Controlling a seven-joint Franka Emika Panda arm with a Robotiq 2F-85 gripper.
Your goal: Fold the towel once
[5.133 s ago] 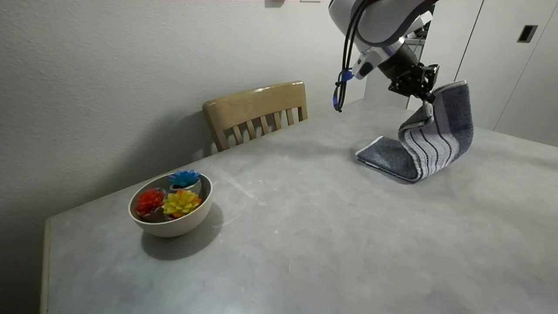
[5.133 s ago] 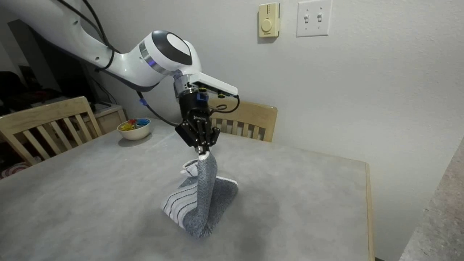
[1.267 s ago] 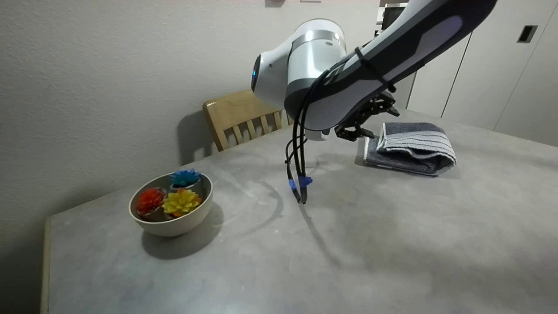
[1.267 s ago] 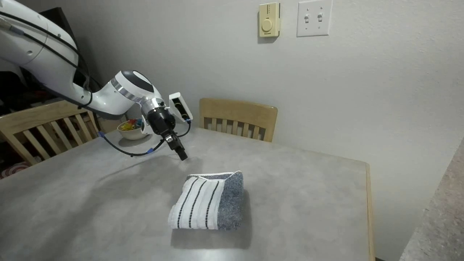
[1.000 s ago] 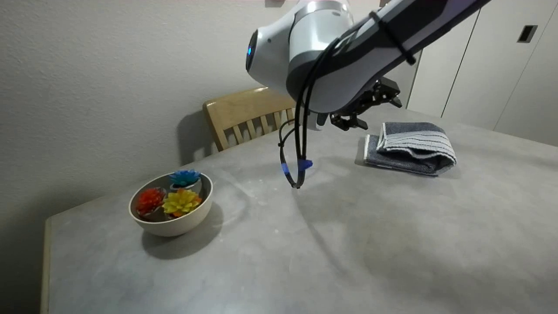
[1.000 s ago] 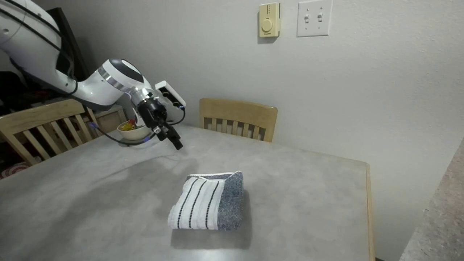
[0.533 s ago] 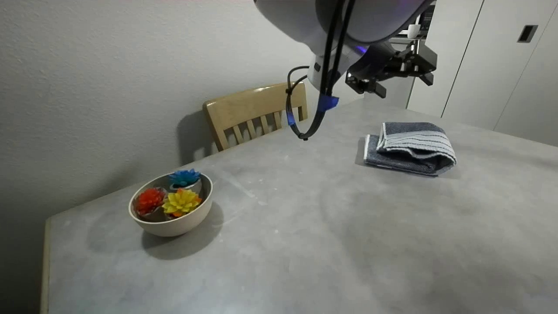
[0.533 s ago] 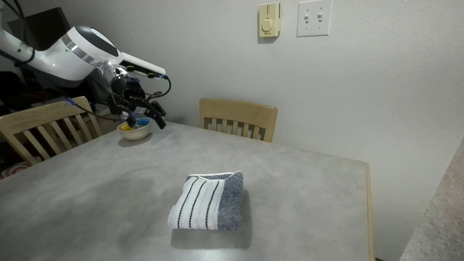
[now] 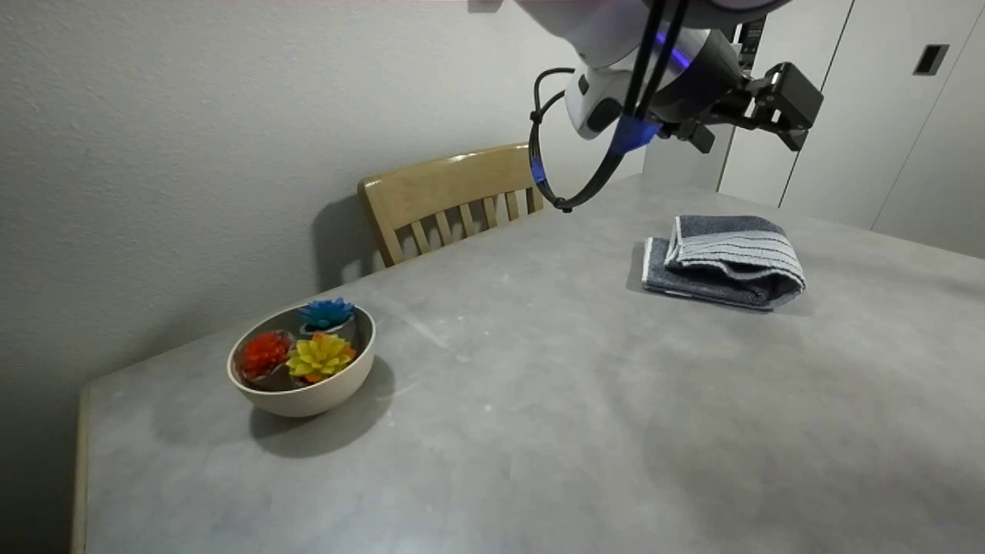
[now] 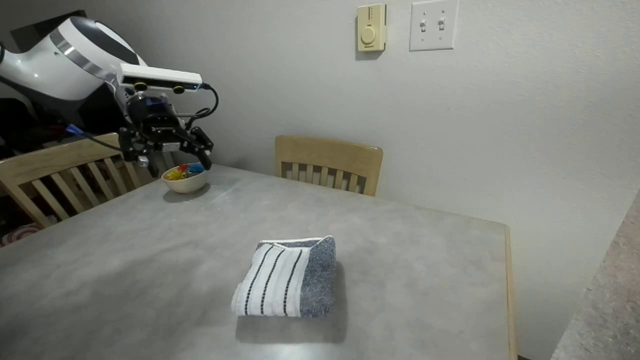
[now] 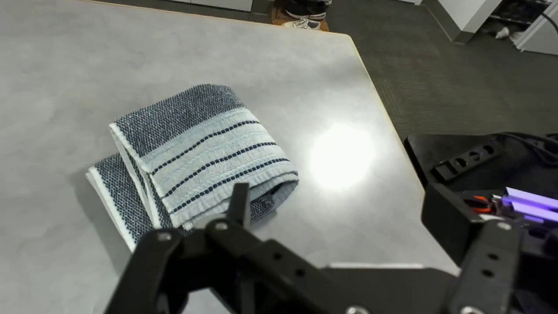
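Note:
The blue-grey towel (image 9: 727,258) lies on the table, doubled over on itself, its striped white band on top. A lower layer with white trim sticks out on one side, and a loose loop gapes along the fold. The same towel (image 10: 280,280) shows its stripes and a grey-blue end in an exterior view. My gripper (image 10: 178,165) hangs above the table, well apart from the towel, jaws wide with nothing between them. In the wrist view the spread gripper (image 11: 335,192) has the towel (image 11: 205,144) beyond its left finger, which hides a small part of it.
A cream bowl (image 9: 331,396) with red, yellow and blue flower-like pieces stands on the grey table (image 9: 539,446). Wooden chairs (image 10: 325,157) (image 10: 75,170) line the table. In the wrist view a black surface with a power strip (image 11: 468,163) adjoins the table edge.
About five seconds ago my gripper was shut on the towel's lifted end. That end is now let go and folded over. Over the last second the arm has risen and drawn back; the towel lies still.

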